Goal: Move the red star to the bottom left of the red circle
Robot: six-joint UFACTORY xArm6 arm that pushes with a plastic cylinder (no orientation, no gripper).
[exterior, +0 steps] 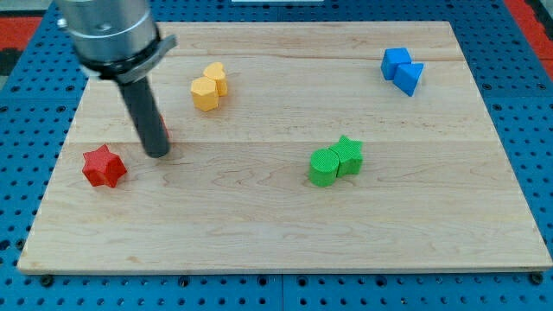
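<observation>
The red star [104, 166] lies on the wooden board [285, 216] at the view's left. The red circle [163, 130] is mostly hidden behind my rod; only a red sliver shows at the rod's right edge. My tip [157, 154] rests on the board just right of and slightly above the red star, a short gap away, at the lower front of the red circle. The red star sits to the lower left of the red circle.
Two yellow blocks [208, 86] sit together near the top centre-left. A green circle [323, 166] and green star [348, 155] touch near the middle. Two blue blocks [403, 70] sit at the top right. The board's left edge is near the red star.
</observation>
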